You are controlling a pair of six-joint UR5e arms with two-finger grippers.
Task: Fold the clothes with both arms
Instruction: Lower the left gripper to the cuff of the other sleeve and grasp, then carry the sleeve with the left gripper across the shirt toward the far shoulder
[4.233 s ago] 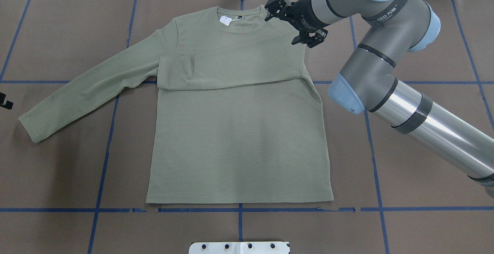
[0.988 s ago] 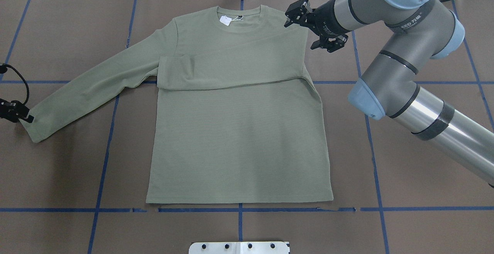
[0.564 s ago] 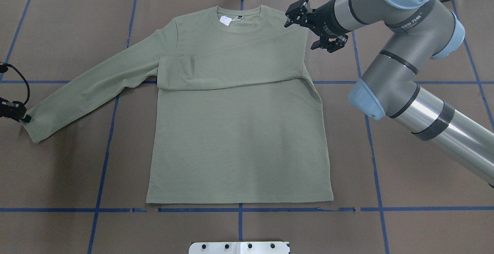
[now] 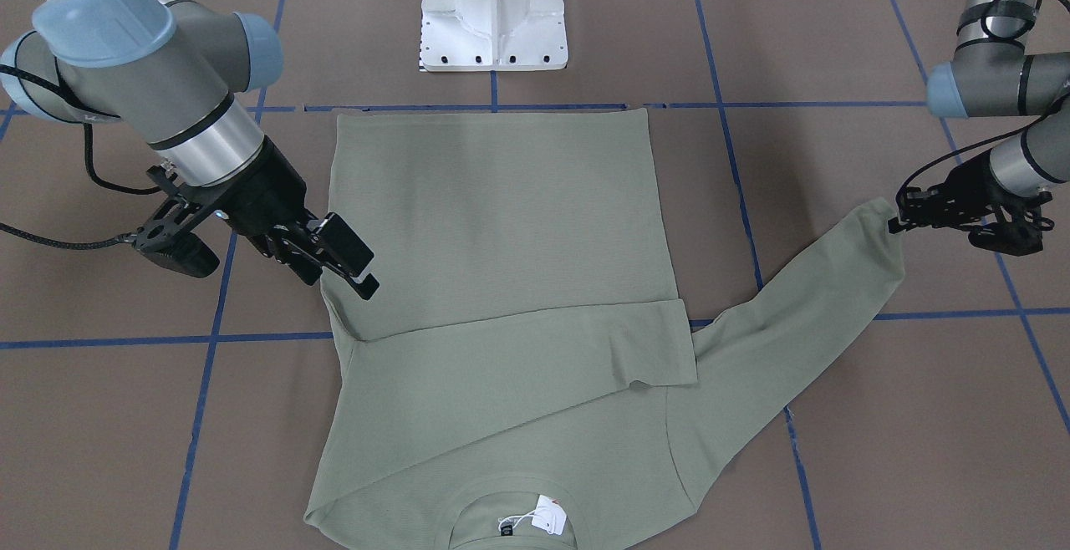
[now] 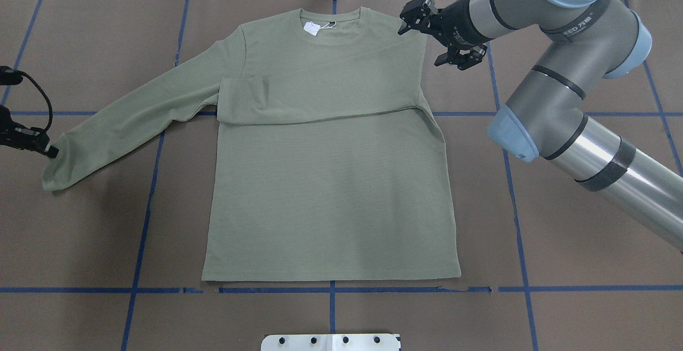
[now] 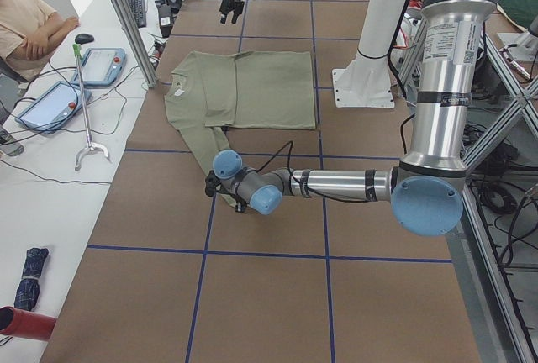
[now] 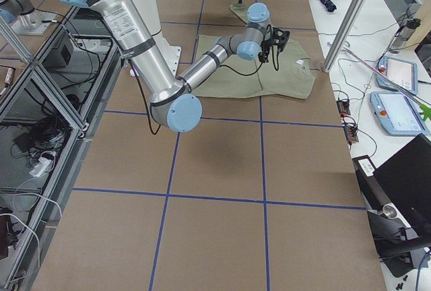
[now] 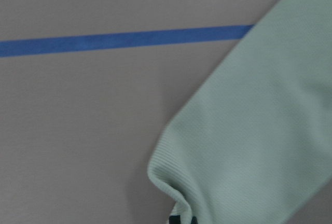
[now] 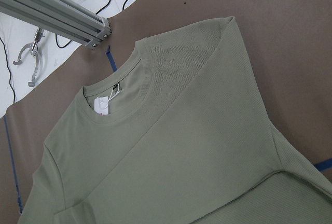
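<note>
Shirt [image 5: 331, 191] flat, L tool [image 5: 50, 151] pinching sleeve cuff [image 5: 57, 169], R tool [image 5: 420, 47] spread at opp. shoulder edge.

1. We count one sage-green shirt [image 5: 331, 191], lying across the middle of the brown table [image 5: 587, 297].
2. Two robot arms reach over that table: the left arm [image 6: 336, 184] and the right arm [image 5: 560, 100].
3. Two black grippers, one to each arm: the left gripper [image 5: 50, 152] near the table's left edge, the right gripper [image 5: 420, 47] near its far edge.
4. One white hang tag [image 5: 311, 28], at the shirt's collar.
5. One white pedestal base [image 4: 493, 15], at the robot's edge of the table.
6. Beyond the far edge we make out two blue-framed tablets [image 6: 102, 66] [image 6: 50, 104] and two people [image 6: 29, 23].
</note>
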